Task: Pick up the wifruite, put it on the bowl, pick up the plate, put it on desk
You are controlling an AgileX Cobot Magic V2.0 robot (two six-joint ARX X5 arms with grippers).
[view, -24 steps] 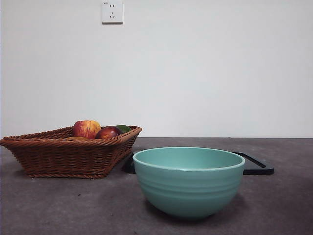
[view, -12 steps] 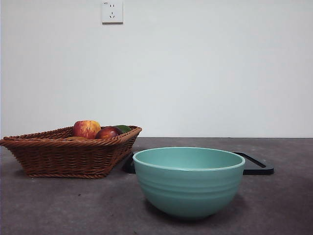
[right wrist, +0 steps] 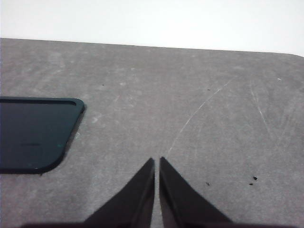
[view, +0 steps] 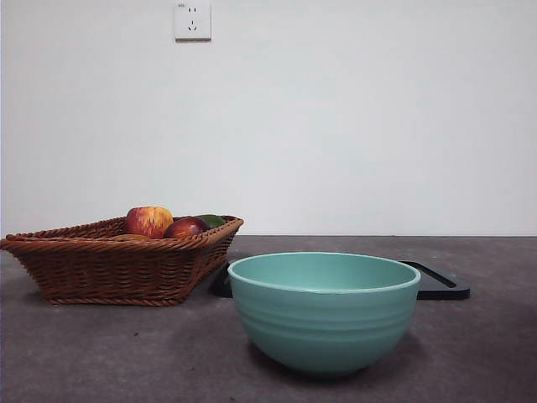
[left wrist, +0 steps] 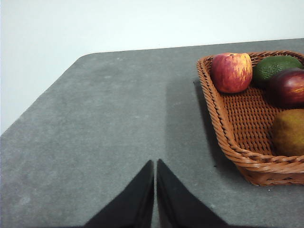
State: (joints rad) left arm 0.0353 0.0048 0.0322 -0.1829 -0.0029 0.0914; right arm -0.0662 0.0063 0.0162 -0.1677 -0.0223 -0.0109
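The wifruite (left wrist: 289, 132), a small dull brown oval, lies in the wicker basket (left wrist: 223, 137) beside a dark red fruit (left wrist: 289, 88). From the front only its top (view: 130, 238) peeks over the basket rim. The teal-green ridged bowl (view: 323, 323), which is also the task's plate, stands empty on the dark grey desk (view: 101, 353) near the front middle. My left gripper (left wrist: 155, 164) hovers shut over bare desk beside the basket. Over bare desk near a black tray, my right gripper (right wrist: 156, 160) is shut. Neither arm shows in the front view.
The basket (view: 117, 269) at the left also holds a red-yellow apple (view: 148, 221) and a green fruit (left wrist: 275, 66). A flat black tray (view: 440, 284) lies behind the bowl. The desk's rounded far corner (left wrist: 85, 57) and a white wall lie beyond.
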